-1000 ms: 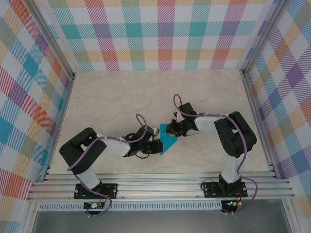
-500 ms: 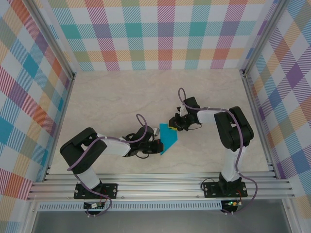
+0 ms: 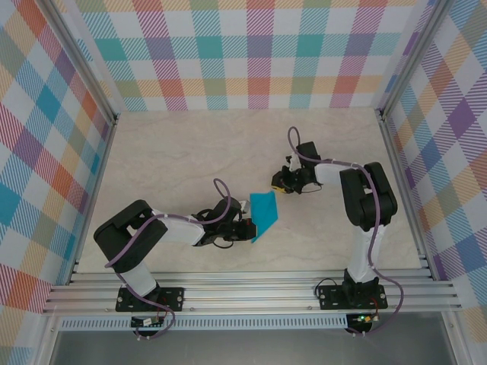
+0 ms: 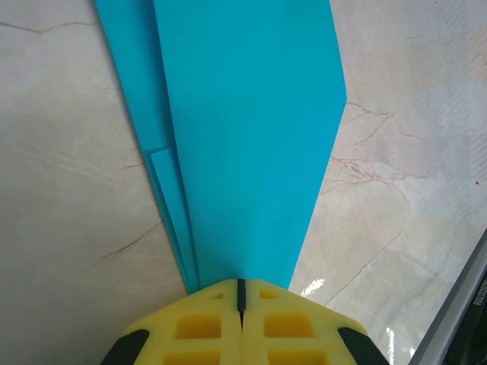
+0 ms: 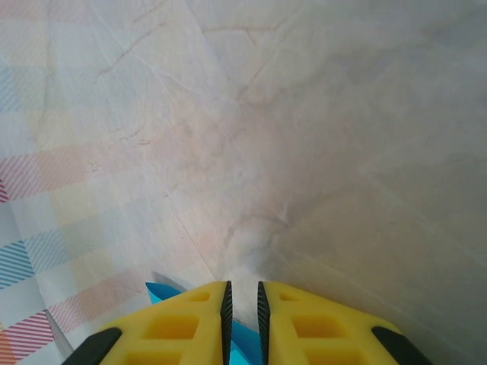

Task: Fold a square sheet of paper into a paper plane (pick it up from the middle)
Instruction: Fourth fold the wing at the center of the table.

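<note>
The folded teal-blue paper dart (image 4: 243,137) is clamped at its narrow end by the left claw (image 4: 241,283) — lengthwise beyond its wide end, the right claw (image 5: 243,286) is seen slightly parted, empty.

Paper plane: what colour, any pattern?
Plain teal-blue paper plane, no pattern; clearest in the left wrist view.

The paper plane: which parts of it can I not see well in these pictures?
- Left wrist view: the far end of the paper plane is cut off by the top edge; its near end is hidden inside the left tool.
- Right wrist view: the right tool covers all but a teal sliver.
- Top view: the folds are too small to tell.
</note>
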Controlling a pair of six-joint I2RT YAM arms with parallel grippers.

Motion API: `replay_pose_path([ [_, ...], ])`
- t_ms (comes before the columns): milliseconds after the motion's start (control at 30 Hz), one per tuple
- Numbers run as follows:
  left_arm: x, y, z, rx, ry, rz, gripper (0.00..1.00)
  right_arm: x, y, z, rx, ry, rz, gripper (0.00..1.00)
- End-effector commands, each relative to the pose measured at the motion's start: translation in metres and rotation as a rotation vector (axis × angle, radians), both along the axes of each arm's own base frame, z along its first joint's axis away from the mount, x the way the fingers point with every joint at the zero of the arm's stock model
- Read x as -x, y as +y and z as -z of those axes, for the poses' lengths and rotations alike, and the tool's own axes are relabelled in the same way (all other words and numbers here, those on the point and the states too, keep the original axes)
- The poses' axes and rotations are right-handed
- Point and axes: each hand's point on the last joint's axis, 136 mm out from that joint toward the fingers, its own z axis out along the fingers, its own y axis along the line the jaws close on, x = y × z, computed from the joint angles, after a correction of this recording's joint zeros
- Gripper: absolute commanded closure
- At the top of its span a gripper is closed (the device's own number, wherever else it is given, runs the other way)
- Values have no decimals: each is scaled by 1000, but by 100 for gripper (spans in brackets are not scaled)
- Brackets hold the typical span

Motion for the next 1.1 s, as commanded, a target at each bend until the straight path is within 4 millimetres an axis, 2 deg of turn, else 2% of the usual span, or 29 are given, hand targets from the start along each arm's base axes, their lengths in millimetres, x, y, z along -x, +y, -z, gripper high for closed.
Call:
replay_pose_path([
  [0,50,64,77,-331,186,1,100,-1,-2,-29,1,-60,-23,80],
  [100,49,63,76,-327,185,4,100,8,-2,-48,-22,-87,-30,79],
  [167,48,61,75,-322,182,2,100,22,4,-56,-79,-86,-46,79],
  [367,45,54,71,-305,176,10,100,70,38,-52,-148,-43,-153,78],
  [467,45,53,71,-301,178,14,100,86,47,-37,-121,-1,-171,79],
  [600,46,52,71,-296,182,22,100,95,53,-13,-116,58,-180,79],
  [767,50,51,70,-285,192,35,100,101,48,22,-43,133,-156,81],
  [900,61,50,66,-255,206,63,100,104,40,37,4,154,-134,83],
  [1067,80,47,60,-208,239,126,100,104,37,40,23,155,-115,83],
])
